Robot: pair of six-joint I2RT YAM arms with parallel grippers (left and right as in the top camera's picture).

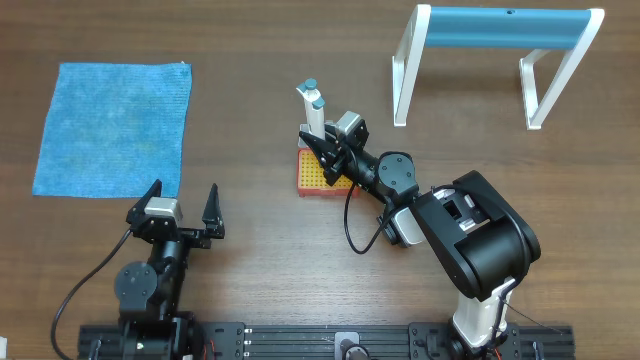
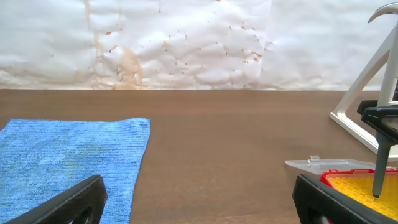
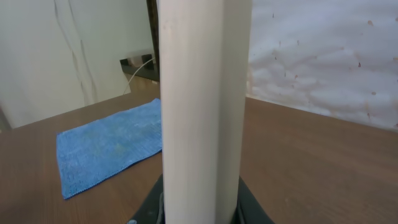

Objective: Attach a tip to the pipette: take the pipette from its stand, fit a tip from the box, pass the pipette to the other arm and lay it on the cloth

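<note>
I start with the brown wood table (image 1: 260, 60), which carries all the rest. From the top view's centre, the white stand (image 1: 505, 28) with its blue bar is at approx. 2 o'clock, near the far edge. The blue cloth (image 1: 115, 130) lies flat at approx. 10 o'clock, well apart from the stand.

The right arm (image 1: 480, 240) stands at 5 o'clock and reaches toward the centre. The left arm (image 1: 150, 280) stands at 8 o'clock, folded close to its base.

The tip box (image 1: 312, 175) sits just at the centre, a yellow rack in a red frame. In the left wrist view its clear lid (image 2: 323, 164) lies open on the table, touching the box on the side toward the wall.

The right gripper (image 1: 325, 150) is clamped on the pipette (image 1: 313, 105). The pipette is upright, blue cap up, over the tip box. In the right wrist view its white body (image 3: 202, 112) rises between the fingers. In the left wrist view its grey shaft goes down to the yellow rack. I can't tell if a tip is on.

The left gripper (image 1: 184, 192) is spread wide w/ nothing in it. It is high over the table at 8 o'clock, just beside the cloth's near corner. Its black fingers (image 2: 68, 202) point toward the wall.
</note>
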